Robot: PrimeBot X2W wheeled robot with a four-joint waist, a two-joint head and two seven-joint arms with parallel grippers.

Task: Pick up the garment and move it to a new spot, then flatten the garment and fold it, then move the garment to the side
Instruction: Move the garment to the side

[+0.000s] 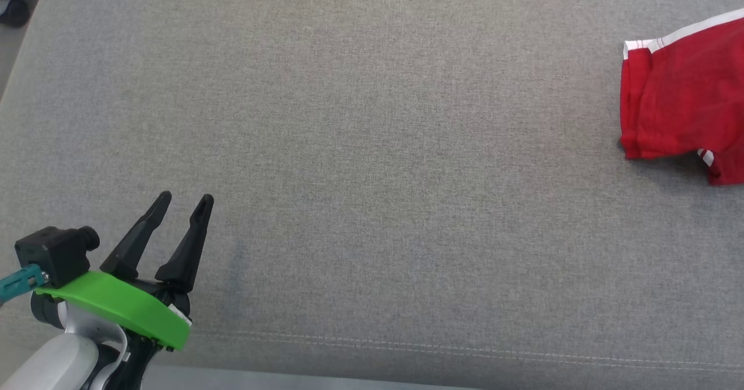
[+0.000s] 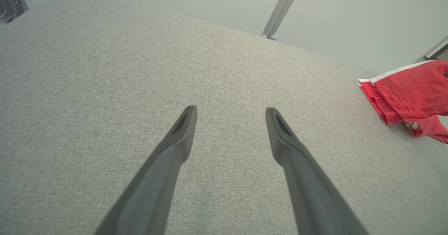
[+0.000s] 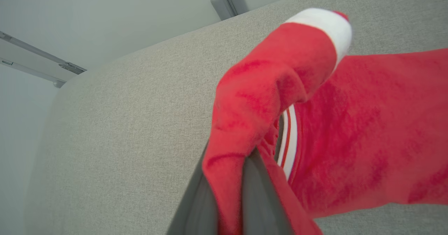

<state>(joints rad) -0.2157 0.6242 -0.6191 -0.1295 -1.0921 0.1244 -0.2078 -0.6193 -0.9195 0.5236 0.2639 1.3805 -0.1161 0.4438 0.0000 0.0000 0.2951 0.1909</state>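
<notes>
Now, the grey cushion (image 1: 372, 146) is seen stretched across the whole head view, its woven cover plain, with a double line of stitching (image 1: 465, 352) run along its near edge. Beyond the cushion's far edge, pale metal legs (image 2: 280, 11) are picked out in the left wrist view.

Next, the red garment (image 1: 680, 99) is found at the cushion's right side, bunched rather than flat. White trim is shown along its upper edge and a small striped patch at its lower corner, and part of it is cut off by the frame. From the left wrist the same garment (image 2: 409, 95) is seen lying on the cushion, well apart from that arm's fingers.

Over the cushion's near left corner the left gripper (image 1: 186, 197) is held with its jaws spread wide; bare grey cloth is all that is seen between its two dark fingers (image 2: 175, 147). A green cover (image 1: 116, 306) is fitted behind them, and a black block (image 1: 55, 250) is mounted beside it.

At the cushion's right side the right gripper (image 3: 229, 158) is clamped narrow on the garment. A red fold is pinched between its fingers (image 3: 260, 200) and draped over their tips, the white cuff being raised above them, while the rest of the cloth is spread on the cushion just beyond.
</notes>
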